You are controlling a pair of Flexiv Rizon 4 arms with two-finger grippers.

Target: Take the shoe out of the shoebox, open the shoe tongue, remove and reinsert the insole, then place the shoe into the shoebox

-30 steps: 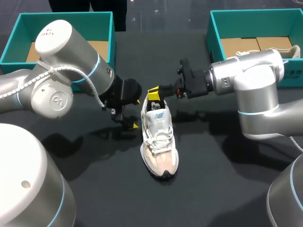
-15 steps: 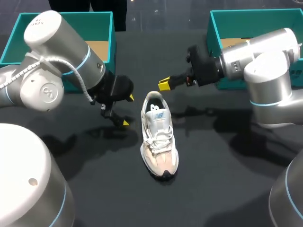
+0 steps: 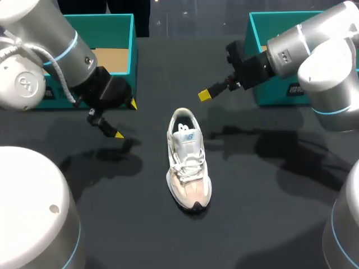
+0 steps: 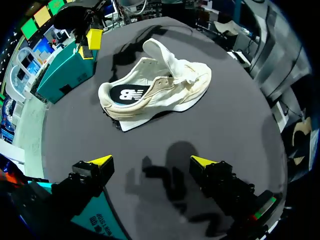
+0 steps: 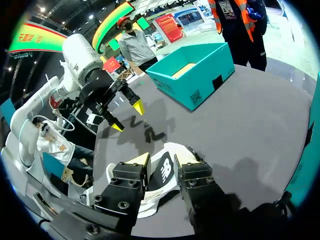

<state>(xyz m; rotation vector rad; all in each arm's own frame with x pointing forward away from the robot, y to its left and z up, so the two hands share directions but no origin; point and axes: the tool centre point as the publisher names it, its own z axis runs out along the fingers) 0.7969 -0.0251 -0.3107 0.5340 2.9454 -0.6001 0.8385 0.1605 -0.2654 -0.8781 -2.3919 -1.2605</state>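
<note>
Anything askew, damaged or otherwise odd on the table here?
Nothing stands out. The shoe stands upright on its sole, tongue raised, insole lying inside. The left gripper and right gripper are open and clear of it.

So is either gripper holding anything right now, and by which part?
Nothing is held. The left gripper and right gripper are both open and empty; the shoe lies free, touching neither.

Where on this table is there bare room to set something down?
Bare table lies right of the shoe and ahead of its toe, also between the shoe and the left gripper. It is tightest behind the heel, near the right gripper.
</note>
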